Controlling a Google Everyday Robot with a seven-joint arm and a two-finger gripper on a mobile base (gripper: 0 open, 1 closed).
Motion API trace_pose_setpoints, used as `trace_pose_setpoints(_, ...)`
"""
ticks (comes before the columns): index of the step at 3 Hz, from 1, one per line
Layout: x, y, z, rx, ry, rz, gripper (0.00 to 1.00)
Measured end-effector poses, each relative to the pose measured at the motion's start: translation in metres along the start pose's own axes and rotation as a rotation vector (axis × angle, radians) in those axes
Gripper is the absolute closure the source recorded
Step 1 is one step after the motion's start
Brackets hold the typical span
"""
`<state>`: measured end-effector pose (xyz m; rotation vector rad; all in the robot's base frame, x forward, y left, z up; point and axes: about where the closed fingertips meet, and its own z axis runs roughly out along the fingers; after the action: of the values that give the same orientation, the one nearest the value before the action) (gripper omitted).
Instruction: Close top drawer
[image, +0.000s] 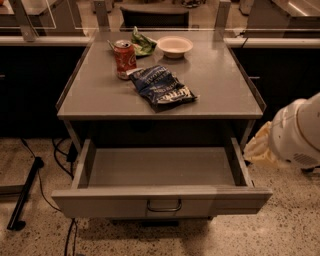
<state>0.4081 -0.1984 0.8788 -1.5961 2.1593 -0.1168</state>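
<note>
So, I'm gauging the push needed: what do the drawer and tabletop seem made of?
The drawer: likely painted sheet metal, matte grey, thin folded walls. Its handle: bare metal, faint glint. The tabletop: probably the same, smooth, dull sheen. The gripper sits right of the drawer.

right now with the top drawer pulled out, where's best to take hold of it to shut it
Take the top drawer by the small loop handle centred on its flat front, coming from the front. The drawer sits open and square, so a centred push probably keeps it straight. The hand is off to the right, beside the drawer's right wall.
</note>
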Motion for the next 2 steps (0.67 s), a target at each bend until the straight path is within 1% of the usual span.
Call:
trace_pose_setpoints(1,0.026,0.029,0.016,-0.059,0.036,0.003,1.0)
trace_pose_setpoints(2,0.045,0.05,0.032,-0.096,0.054,0.011,1.0)
